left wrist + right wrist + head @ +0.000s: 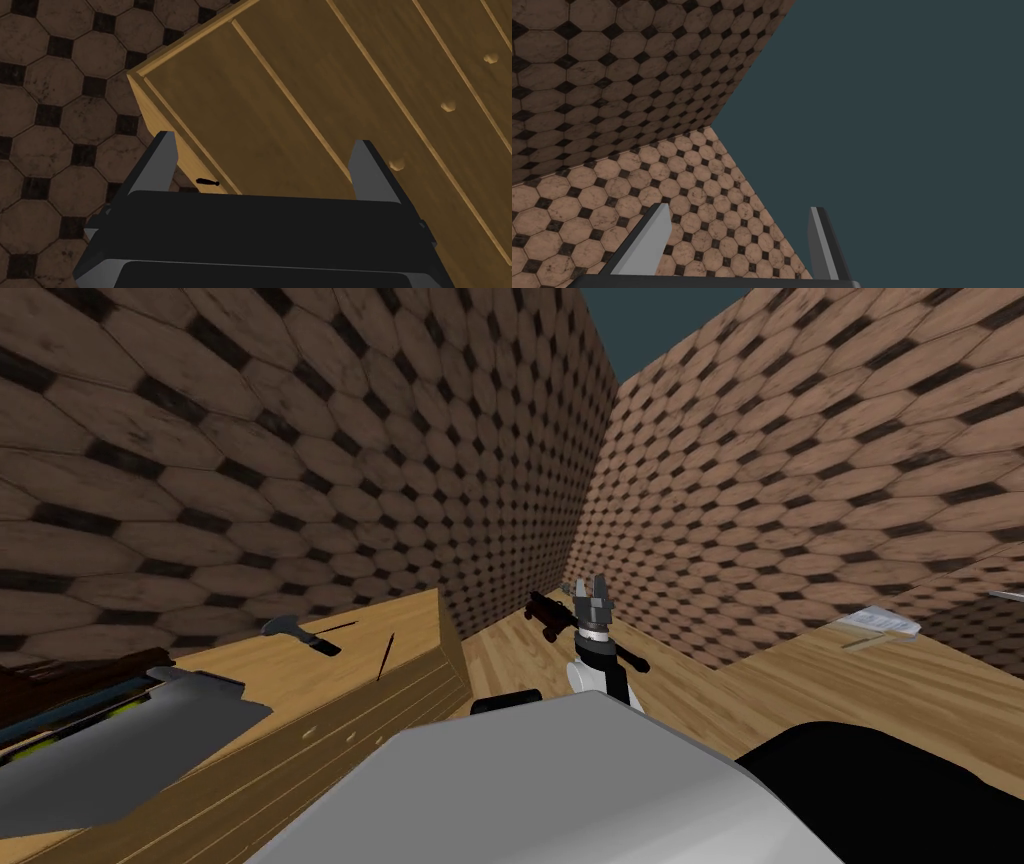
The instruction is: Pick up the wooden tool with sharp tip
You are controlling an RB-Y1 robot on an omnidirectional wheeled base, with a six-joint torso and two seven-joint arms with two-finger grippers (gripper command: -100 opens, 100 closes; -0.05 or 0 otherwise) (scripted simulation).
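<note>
Currently, at your left stands the wooden bench. A hammer lies toward the back edge of its top. Right of the hammer, close to the bench's right edge, you will find the slender pointed tool. It lies flat on the top, one end toward the front edge, well apart from the right gripper.

The left gripper faces the bench's drawer front near its corner, fingers wide apart and holding nothing. A dark object sits on the floor by the wall corner. Just right of it, the right gripper points upward, fingers likewise spread and empty. At far right, the wooden floor carries on past the end of the wall, with a pale flat item on it.
</note>
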